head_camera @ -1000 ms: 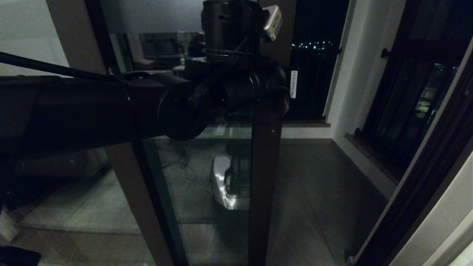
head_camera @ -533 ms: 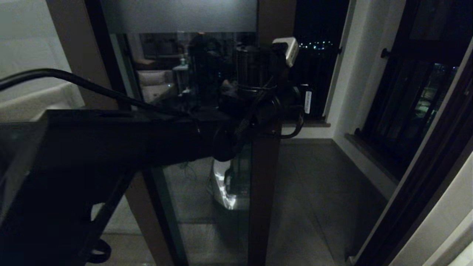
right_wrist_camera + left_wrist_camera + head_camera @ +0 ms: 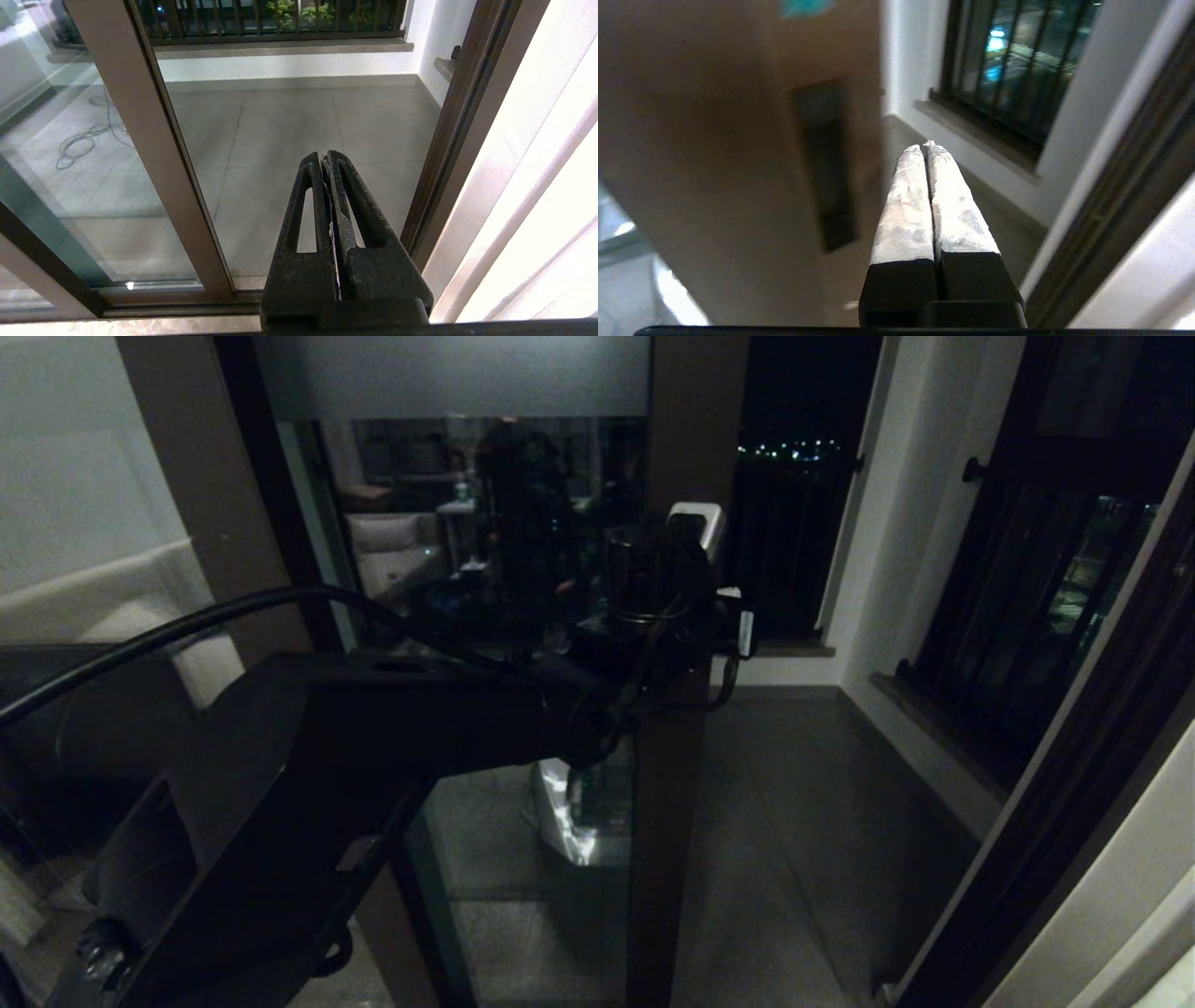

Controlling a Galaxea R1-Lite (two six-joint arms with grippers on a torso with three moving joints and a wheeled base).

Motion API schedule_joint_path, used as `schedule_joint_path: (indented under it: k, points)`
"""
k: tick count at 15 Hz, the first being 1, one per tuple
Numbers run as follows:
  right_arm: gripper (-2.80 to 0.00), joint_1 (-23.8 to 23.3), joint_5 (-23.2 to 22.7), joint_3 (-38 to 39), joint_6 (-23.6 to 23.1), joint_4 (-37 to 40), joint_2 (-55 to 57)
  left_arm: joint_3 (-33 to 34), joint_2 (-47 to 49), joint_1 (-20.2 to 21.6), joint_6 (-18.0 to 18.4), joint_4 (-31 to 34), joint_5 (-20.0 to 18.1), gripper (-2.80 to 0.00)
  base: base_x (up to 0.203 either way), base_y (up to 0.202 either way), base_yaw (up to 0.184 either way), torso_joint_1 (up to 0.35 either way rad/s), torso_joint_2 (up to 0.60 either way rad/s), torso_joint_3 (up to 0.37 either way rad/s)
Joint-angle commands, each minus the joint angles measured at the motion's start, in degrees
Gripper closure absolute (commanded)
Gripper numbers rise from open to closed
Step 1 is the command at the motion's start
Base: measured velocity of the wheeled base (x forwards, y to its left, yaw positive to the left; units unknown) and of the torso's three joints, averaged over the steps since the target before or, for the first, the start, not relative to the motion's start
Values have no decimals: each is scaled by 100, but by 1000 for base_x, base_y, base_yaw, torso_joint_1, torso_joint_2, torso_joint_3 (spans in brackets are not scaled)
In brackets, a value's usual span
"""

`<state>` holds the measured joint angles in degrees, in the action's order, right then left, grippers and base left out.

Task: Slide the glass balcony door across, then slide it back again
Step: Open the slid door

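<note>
The glass balcony door (image 3: 667, 859) stands partly slid across, its brown stile upright in the middle of the head view and its frosted band (image 3: 448, 373) at the top. My left arm (image 3: 373, 728) reaches out to that stile at mid height, and its wrist hides the fingers there. In the left wrist view the left gripper (image 3: 925, 147) is shut and empty, just off the stile's free edge, with the black recessed handle (image 3: 825, 168) beside it. I cannot tell whether it touches the stile. My right gripper (image 3: 325, 155) is shut and empty, held low before the opening.
The tiled balcony floor (image 3: 794, 821) lies beyond the opening on the right. A dark door jamb (image 3: 448, 140) and a white wall bound it. A barred window (image 3: 1027, 616) is on the side wall. A second brown-framed panel (image 3: 215, 504) stands to the left.
My left arm has dropped lower along the stile, from near the top of the view to mid height. The door's stile is in the same place.
</note>
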<state>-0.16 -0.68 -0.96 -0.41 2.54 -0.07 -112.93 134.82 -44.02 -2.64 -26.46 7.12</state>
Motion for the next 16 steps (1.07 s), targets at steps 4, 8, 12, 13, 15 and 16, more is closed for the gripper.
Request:
schedule_joint_path:
  k: [4, 8, 12, 13, 15, 16]
  points:
    - [0, -2, -2, 0, -2, 1, 14, -36, 196, 177, 232, -24, 166, 0, 0, 0, 0, 0, 0, 0]
    - [0, -2, -2, 0, -2, 1, 7, -53, 220, 244, 290, -114, 282, 0, 0, 0, 0, 0, 0, 0]
    - [0, -2, -2, 0, -2, 1, 7, -53, 167, 306, 290, -105, 343, 0, 0, 0, 0, 0, 0, 0]
    - [0, -2, -2, 0, -2, 1, 7, -50, 158, 306, 290, -89, 398, 0, 0, 0, 0, 0, 0, 0]
    - [0, -2, -2, 0, -2, 1, 7, -45, 158, 340, 290, -96, 457, 0, 0, 0, 0, 0, 0, 0]
    - [0, -2, -2, 0, -2, 1, 7, -45, 150, 389, 290, -96, 457, 0, 0, 0, 0, 0, 0, 0]
